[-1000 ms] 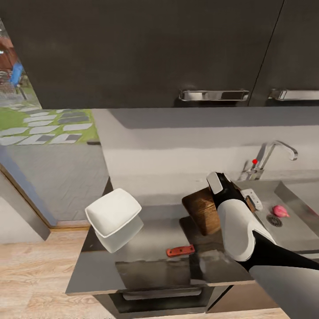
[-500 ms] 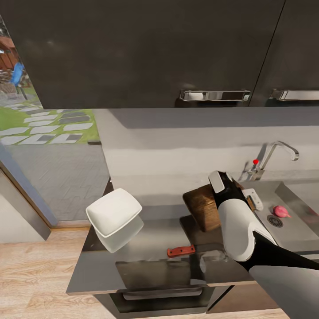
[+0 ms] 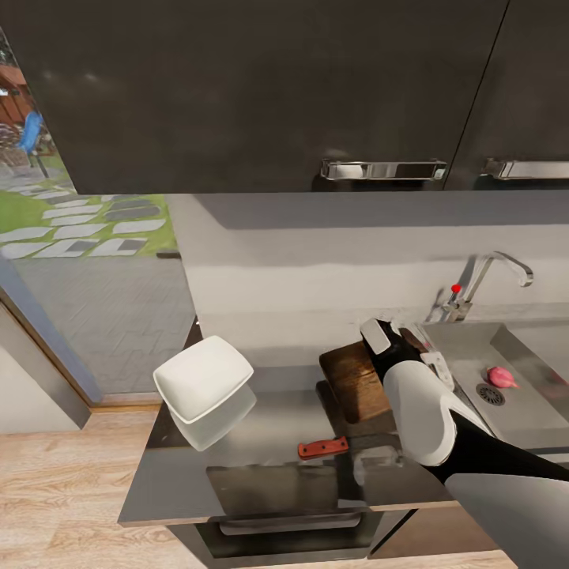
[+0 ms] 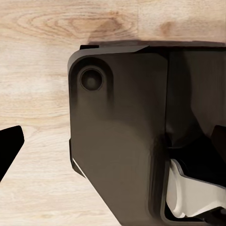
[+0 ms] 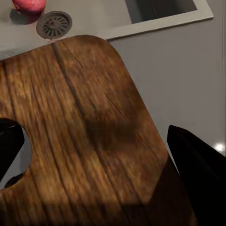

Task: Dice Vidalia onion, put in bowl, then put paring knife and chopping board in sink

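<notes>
Right arm enters head view from lower right, black upper segment, white forearm, reaching forward and left. Right gripper (image 3: 411, 348) sits at the wrist's far end; 2 dark fingers (image 5: 190, 165) spread wide in right wrist view, the chopping board held between them. Left gripper: 2 dark fingertips (image 4: 8, 146) at frame edges, state indeterminate.

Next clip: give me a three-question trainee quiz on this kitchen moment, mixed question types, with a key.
1. True or false: the Vidalia onion lies in the sink.
2. Which item is the right gripper above?
A. bowl
B. chopping board
C. paring knife
3. What colour is the paring knife's handle?

Key: 1 true, beside the drain. 2 B. 3 red.
</notes>
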Robot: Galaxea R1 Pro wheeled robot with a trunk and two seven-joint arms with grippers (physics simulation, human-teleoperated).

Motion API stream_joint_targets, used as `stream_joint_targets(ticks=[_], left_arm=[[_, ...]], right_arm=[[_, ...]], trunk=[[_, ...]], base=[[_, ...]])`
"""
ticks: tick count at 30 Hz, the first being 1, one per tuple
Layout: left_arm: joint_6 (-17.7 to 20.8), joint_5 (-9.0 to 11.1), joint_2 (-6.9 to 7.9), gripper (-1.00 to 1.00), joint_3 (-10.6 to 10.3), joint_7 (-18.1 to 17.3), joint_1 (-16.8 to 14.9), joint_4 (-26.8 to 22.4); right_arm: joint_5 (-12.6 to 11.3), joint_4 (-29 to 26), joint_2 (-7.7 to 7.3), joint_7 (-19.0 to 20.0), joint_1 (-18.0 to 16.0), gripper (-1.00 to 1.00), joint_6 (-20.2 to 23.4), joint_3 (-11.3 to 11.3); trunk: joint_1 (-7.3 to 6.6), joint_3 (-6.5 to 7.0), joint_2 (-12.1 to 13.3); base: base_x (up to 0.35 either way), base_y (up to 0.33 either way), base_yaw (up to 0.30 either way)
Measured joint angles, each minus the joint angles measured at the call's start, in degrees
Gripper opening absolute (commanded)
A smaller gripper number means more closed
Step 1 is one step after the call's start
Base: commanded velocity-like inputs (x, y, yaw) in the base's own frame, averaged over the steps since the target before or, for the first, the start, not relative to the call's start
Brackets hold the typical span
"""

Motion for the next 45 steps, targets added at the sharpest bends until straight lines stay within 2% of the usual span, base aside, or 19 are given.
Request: stream_joint_targets(ticks=[5,14,22,30,37,45], left_arm=[[0.0,0.0,0.0,1.0,0.0,0.0,0.0,0.42],[0.0,0.0,0.0,1.0,0.0,0.0,0.0,0.77],[0.0,0.0,-0.04,1.0,0.0,-0.02,0.0,0.78],[0.0,-0.07,-0.77,1.0,0.0,-0.02,0.0,0.78],[0.0,-0.08,-1.17,1.0,0.0,-0.06,0.0,0.78],[0.0,-0.15,-1.23,1.0,-0.03,-0.08,0.0,0.78]], right_arm=[[-0.49,0.45,-1.45,0.11,0.08,-1.0,-0.28,-0.4],[-5.43,1.03,-4.3,2.13,0.14,-1.0,-0.62,-1.55],[-6.07,1.3,-4.7,2.68,0.14,-1.0,-1.47,-1.61],[-6.03,1.43,-4.73,2.78,0.19,-1.0,-2.42,-1.6],[-5.94,1.49,-4.78,5.83,0.55,-1.0,-2.6,-1.7],[-5.92,1.49,-6.06,6.47,0.66,-1.0,-2.31,-1.76]], trunk=[[0.0,0.01,-0.01],[0.0,0.01,-0.01],[0.0,0.01,-0.01],[0.0,0.01,-0.01],[0.0,0.01,-0.01],[0.0,0.01,-0.01]], base=[[0.0,0.0,0.0],[0.0,0.0,0.0],[0.0,0.0,0.0],[0.0,0.0,0.0],[0.0,0.0,0.0],[0.0,0.0,0.0]])
